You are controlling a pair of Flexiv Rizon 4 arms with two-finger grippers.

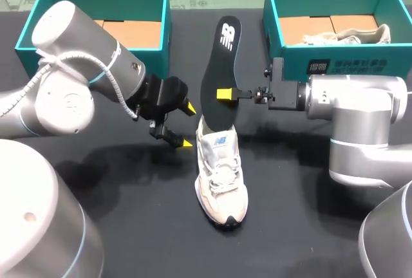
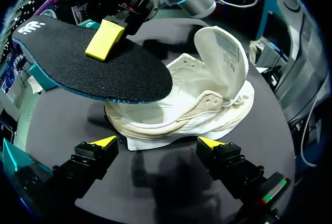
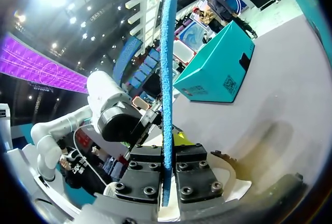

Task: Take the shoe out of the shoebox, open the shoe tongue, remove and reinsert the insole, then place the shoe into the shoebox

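Note:
A white sneaker [image 1: 220, 175] stands on the black table, toe toward the front edge, its tongue [image 2: 222, 58] folded up and open. A black insole [image 1: 220, 69] with a blue underside [image 3: 167, 79] is lifted above the shoe's heel, tilted up toward the back. My right gripper [image 1: 226, 94] is shut on the insole, its yellow tip on the top face. My left gripper [image 1: 187, 125] hangs open just left of the shoe's heel; in its wrist view the open left gripper [image 2: 155, 142] faces the shoe's side [image 2: 176, 115], apart from it.
A teal shoebox [image 1: 149, 4] stands at the back left with a brown bottom showing. A second teal box [image 1: 277, 14] at the back right holds another light-coloured shoe. Both arms flank the shoe.

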